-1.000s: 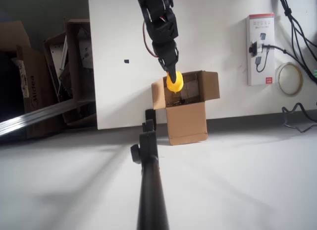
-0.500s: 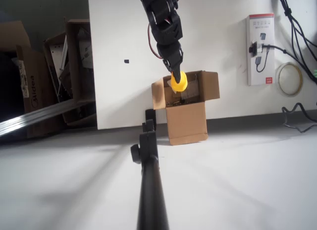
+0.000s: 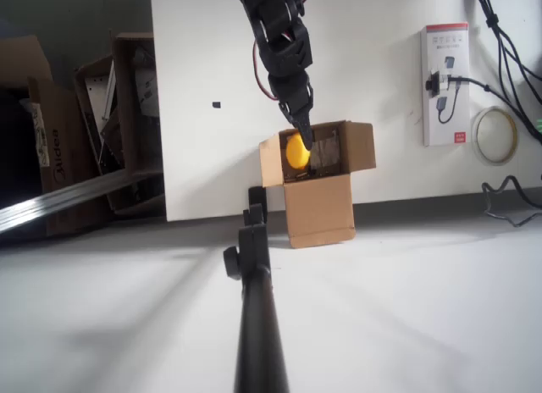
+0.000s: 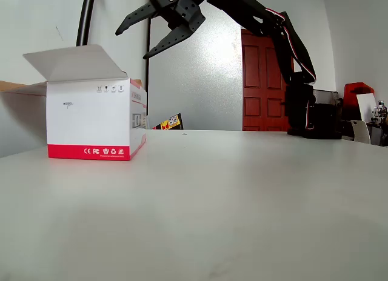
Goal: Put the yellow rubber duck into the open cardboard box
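Yellow rubber duck (image 3: pixel 294 152) inside open cardboard box (image 3: pixel 320 208), end effector (image 3: pixel 304 132) just above the box, fingers spread wide, holding nothing

Matt tan corrugated cardboard box (image 3: pixel 320 208), smooth yellow rubber duck (image 3: pixel 294 152), matt black plastic gripper (image 4: pixel 137 40).
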